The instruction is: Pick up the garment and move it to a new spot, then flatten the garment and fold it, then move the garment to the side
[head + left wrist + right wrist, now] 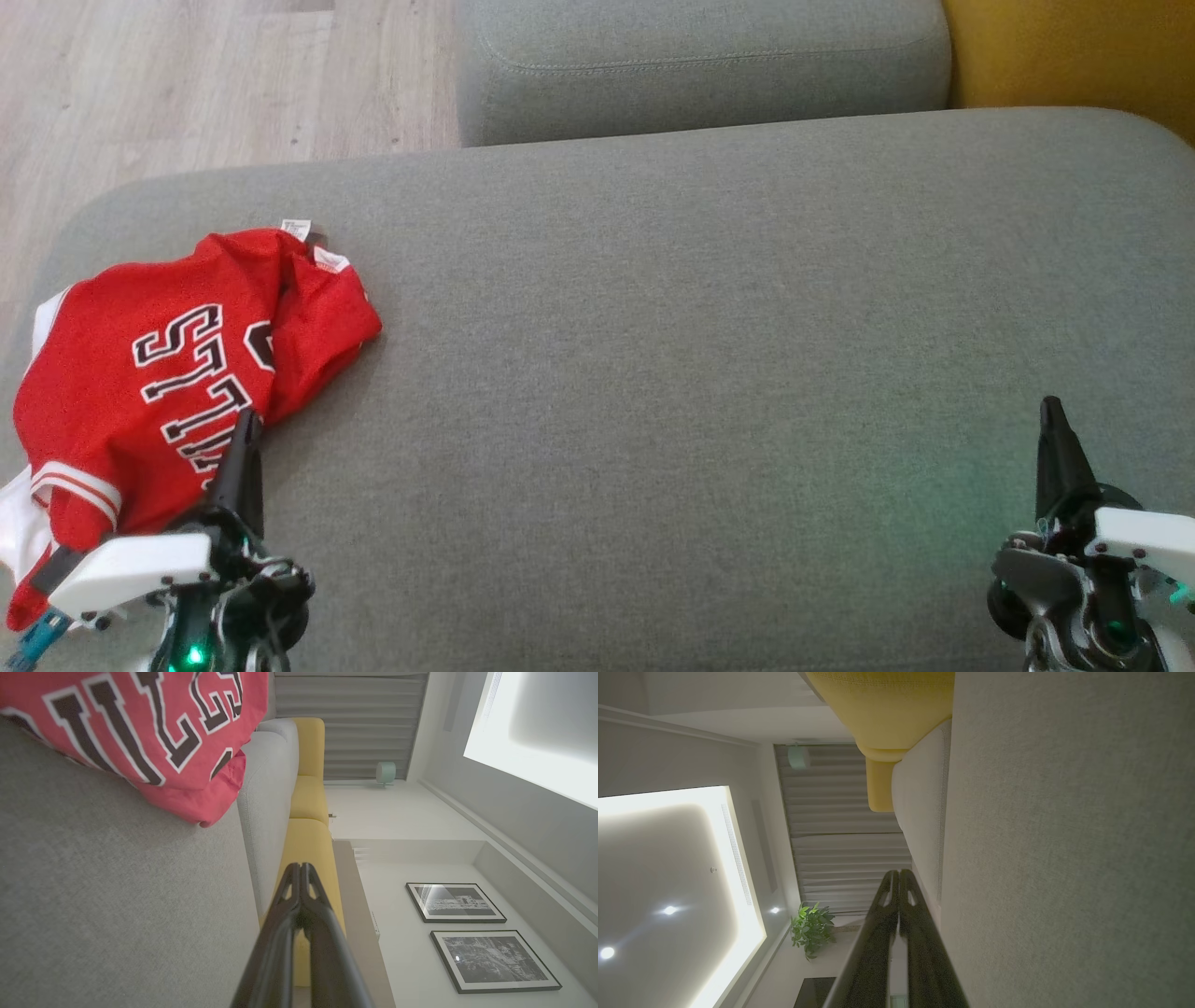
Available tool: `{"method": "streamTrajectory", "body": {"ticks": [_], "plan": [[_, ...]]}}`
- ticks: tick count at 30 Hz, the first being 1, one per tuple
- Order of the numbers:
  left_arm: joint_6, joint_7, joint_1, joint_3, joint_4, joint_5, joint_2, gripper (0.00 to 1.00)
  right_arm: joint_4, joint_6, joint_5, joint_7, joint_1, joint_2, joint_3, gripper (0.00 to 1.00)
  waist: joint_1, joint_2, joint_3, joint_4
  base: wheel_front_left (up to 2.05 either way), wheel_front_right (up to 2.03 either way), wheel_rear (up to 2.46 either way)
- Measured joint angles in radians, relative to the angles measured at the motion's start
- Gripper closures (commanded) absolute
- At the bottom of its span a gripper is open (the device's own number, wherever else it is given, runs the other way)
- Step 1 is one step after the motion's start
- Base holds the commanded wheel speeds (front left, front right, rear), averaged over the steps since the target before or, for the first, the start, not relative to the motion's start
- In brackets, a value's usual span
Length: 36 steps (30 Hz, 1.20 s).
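Far left on the grey fabric sofa cushion [700, 373] lies the red mesh jersey [140, 373] with black-and-white lettering, bunched and doubled over itself, white tags poking out at its top. To my eye the job has barely begun: no lift, no flattening and no tidy fold is evident, and the wide middle of the cushion is free for all that. The left gripper [245, 437] sits at the jersey's near edge, fingers pressed together on nothing. From overhead I cannot tell if it touches cloth; its wrist view shows the tips apart from it. The jersey's upper part is cut off there. Far right, the right gripper [1053, 415] is likewise pressed together and empty.
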<state>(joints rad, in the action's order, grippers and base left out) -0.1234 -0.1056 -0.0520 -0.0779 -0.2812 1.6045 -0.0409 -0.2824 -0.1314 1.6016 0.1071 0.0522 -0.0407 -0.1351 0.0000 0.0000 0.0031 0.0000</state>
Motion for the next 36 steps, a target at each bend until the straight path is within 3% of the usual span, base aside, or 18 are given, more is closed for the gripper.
{"method": "streamTrajectory", "body": {"ticks": [4, 5, 13, 25, 36], "plan": [[0.000, 0.000, 0.000, 0.000, 0.000, 0.000, 0.000, 1.00, 0.000, 0.000, 0.000, 0.000, 0.000, 0.000, 0.000, 1.00, 0.0000, 0.0000, 0.000, 0.000, 0.00, 0.00, 0.00], [0.000, 0.000, 0.000, 0.000, -0.002, 0.000, 0.000, 0.00, -0.002, 0.000, 0.000, 0.000, 0.000, 0.000, 0.000, 0.00, 0.0000, 0.0000, 0.000, 0.000, 0.00, 0.00, 0.00], [0.004, 0.005, 0.083, 0.005, -0.087, 0.000, 0.016, 0.00, -0.084, 0.000, 0.000, -0.002, -0.069, 0.002, 0.004, 0.00, 0.0000, 0.0000, 0.000, 0.000, 0.00, 0.00, 0.00], [0.004, 0.039, 0.066, 0.028, -0.060, -0.002, 0.016, 0.00, -0.048, 0.000, 0.009, -0.028, -0.062, 0.002, 0.033, 0.00, 0.0000, 0.0000, 0.000, 0.001, 0.00, 0.00, 0.00], [0.004, 0.074, 0.066, 0.035, -0.011, -0.072, 0.016, 0.00, 0.012, 0.000, -0.008, -0.047, -0.062, 0.002, 0.067, 0.00, 0.0000, 0.0000, -0.002, 0.004, 0.00, 0.00, 0.00]]}}
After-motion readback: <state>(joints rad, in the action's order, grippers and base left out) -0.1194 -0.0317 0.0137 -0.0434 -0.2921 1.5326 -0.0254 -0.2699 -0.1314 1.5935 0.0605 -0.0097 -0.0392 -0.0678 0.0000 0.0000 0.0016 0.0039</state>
